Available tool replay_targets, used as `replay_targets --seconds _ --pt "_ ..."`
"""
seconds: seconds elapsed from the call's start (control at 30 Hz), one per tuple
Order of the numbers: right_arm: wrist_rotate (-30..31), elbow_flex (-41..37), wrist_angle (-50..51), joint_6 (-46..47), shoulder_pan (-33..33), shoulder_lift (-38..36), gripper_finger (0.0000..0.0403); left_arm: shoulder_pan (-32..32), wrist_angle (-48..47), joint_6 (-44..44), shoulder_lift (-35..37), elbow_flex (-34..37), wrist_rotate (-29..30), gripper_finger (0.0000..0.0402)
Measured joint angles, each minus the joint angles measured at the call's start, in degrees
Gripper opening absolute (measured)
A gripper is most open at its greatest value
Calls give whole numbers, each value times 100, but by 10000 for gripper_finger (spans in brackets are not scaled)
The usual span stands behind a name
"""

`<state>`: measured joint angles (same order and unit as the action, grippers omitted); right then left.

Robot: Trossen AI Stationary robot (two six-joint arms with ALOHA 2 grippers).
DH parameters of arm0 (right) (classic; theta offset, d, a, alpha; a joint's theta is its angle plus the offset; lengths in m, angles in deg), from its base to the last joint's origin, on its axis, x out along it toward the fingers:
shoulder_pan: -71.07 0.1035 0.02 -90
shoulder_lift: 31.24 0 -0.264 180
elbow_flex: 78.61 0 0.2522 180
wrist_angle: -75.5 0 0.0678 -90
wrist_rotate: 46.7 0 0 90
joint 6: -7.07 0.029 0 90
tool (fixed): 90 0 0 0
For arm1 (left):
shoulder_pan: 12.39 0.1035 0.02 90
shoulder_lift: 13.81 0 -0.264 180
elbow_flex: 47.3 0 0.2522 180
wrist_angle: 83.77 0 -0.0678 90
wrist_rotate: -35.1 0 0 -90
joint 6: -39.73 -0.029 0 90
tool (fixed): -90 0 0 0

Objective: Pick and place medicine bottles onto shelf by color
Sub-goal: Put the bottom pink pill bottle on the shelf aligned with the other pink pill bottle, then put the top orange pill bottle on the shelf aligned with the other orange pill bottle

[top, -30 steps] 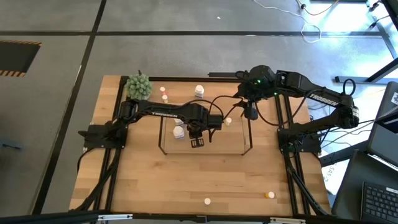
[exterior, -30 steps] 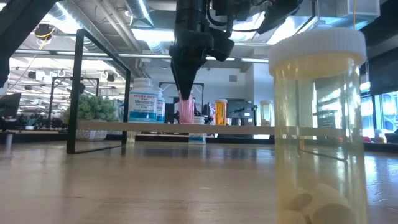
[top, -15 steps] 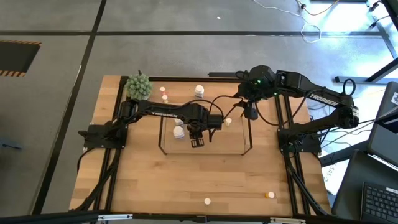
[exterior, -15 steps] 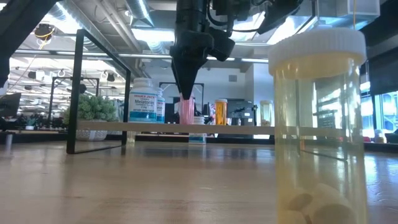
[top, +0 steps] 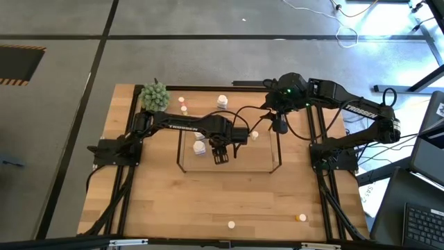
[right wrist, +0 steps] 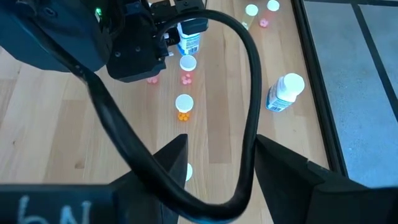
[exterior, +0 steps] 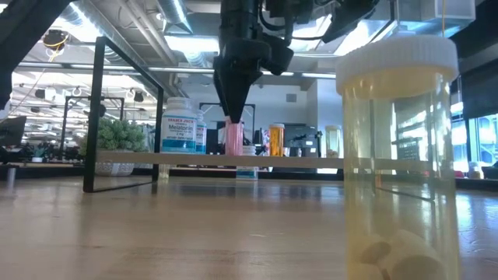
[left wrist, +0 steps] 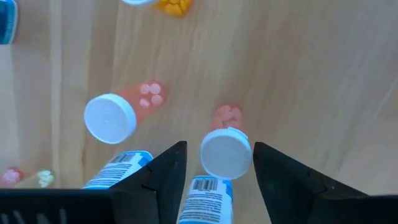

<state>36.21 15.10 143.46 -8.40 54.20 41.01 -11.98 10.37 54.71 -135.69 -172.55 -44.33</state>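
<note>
With its fingers parted either side of a white-capped pink bottle (left wrist: pixel 225 152), the left end effector (top: pixel 220 157) hangs over the shelf (top: pixel 274 169).
The bottle stands on the shelf board, apparently touching neither finger, so this placement looks all but done; a second pink bottle (left wrist: pixel 111 117) stands at its 12 o'clock and a large white bottle (exterior: pixel 179 124) at its 9 o'clock on the shelf. The job looks roughly midway: loose bottles wait on the counter (top: pixel 159 201), a cream one (top: pixel 231 224) and an orange one (top: pixel 301 217) toward 6 o'clock. The right end effector (top: pixel 279 127) waits spread and empty near the shelf's 2 o'clock corner.
</note>
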Motion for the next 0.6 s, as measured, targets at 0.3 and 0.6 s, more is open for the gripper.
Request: replay_targets --seconds 0.3,0.6 --pt "0 0 2 1 0 0 179 -4 -8 53 30 0 -171 179" --pt "-11 0 -2 1 4 0 179 -2 -103 114 290 -9 -169 179"
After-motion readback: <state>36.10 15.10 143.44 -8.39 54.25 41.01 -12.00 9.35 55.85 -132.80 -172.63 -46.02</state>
